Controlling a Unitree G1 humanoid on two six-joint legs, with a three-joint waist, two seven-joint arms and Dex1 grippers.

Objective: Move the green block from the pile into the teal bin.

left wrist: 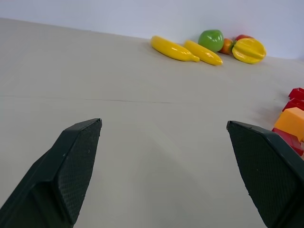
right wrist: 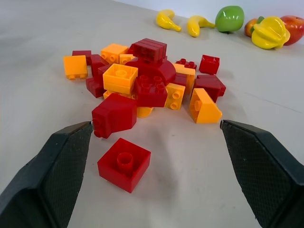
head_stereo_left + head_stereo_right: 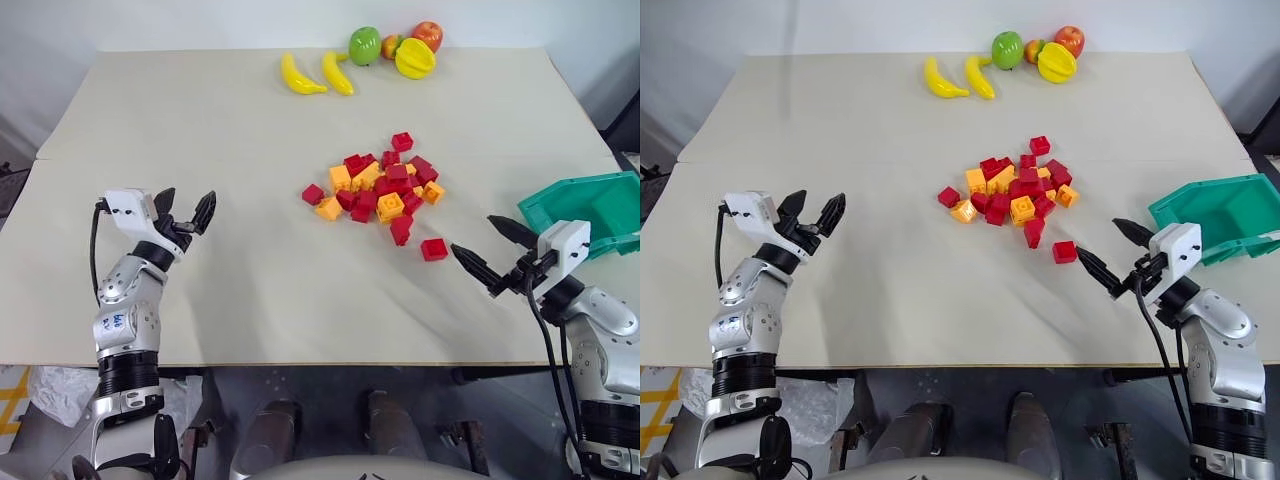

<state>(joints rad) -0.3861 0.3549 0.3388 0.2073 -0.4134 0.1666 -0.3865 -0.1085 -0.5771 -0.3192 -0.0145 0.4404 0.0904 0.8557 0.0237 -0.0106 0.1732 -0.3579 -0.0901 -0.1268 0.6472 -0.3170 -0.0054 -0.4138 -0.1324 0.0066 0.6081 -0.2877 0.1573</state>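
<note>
The left end effector (image 3: pixel 188 200) hovers over a bare part of the table (image 3: pixel 250 130), well apart from the bricks. Its two black fingers are spread wide with nothing between them. It looks parked there to stay out of the way, since the work lies on the other side.

At the table's far edge lie two toy bananas (image 3: pixel 302 77), a toy green apple (image 3: pixel 364 44) and other toy fruit. They are well apart from everything else and are probably distractors.

Right of the table's middle sits the pile (image 3: pixel 385 190), a loose heap of red, orange and yellow studded bricks. A lone red brick (image 3: pixel 434 249) has strayed to its near right side.

The right end effector (image 3: pixel 475 234) is held low and roughly level, its fingers splayed wide and empty, aimed at the pile. The stray red brick lies just in front of the gap between them. That pose suits reaching into the heap.

The teal bin (image 3: pixel 1205 190) stands at the table's right edge, just beside the right arm, so a drop would be a short move.

I cannot tell where the green block lies. Every brick I can make out in the pile is red, orange or yellow, and the bin's near wall hides part of its floor. So I cannot place it relative to the right end effector.
</note>
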